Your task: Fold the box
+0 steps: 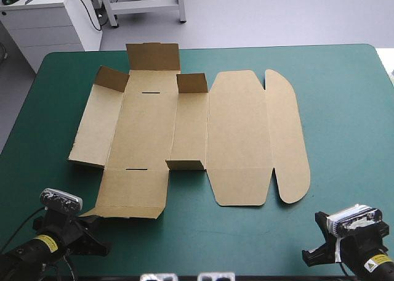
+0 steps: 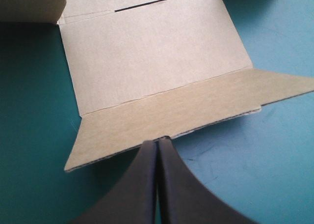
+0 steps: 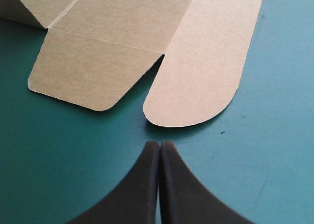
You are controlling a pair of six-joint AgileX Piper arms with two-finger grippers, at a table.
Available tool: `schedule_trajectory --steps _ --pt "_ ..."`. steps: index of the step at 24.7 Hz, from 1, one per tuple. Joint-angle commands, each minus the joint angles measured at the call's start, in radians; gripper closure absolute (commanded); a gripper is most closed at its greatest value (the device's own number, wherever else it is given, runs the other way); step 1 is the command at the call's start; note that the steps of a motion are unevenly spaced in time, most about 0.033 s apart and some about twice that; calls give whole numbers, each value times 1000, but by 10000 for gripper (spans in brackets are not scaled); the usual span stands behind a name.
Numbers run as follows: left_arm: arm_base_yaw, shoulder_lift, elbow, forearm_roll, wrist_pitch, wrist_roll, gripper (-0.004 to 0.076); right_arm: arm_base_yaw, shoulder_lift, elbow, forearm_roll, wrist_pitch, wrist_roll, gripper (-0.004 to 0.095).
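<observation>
Teal-green table cover point(image 1: 345, 170), with the box point(image 1: 237, 133) spread on it as a cut brown sheet, mid-table and a little toward the left edge. Mostly flat; only the far flap point(image 1: 152, 56) and three small flaps point(image 1: 192, 82) standing, walls not yet raised. Left gripper point(image 2: 158, 139) clenched to a point, empty, tip right at the edge of the near flap point(image 2: 162, 121); touching or just short, impossible to tell. Right gripper point(image 3: 159, 143) likewise closed on nothing, just apart from the rounded tab point(image 3: 196, 96) at the sheet's near-right end, bare cover between.

Likely trouble from here:
- Shoving with closed fingers and sliding the whole sheet toward the far edge instead of lifting a flap.
- Pushing from one side only and swinging the sheet round.
- Failing to get under board lying flush on the cover.
- Knocking down the raised small flaps while reaching across.
</observation>
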Motion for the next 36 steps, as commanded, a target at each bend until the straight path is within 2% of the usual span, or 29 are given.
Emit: schedule_trajectory --steps 1,17,22,27,36 --pt "-2 9 -28 -17 -55 -3 732 2 12 -21 17 -58 -2 928" --pt "-2 9 -35 -36 -40 -2 732 2 12 -21 17 -58 -2 928" --pt "-2 33 -134 -55 9 -10 732 2 12 -21 17 -58 -2 928" --pt "-2 151 -275 -36 54 -1 732 2 12 -21 17 -58 -2 928" --pt "-2 482 -509 85 29 0 719 2 12 -21 17 -63 -2 928"
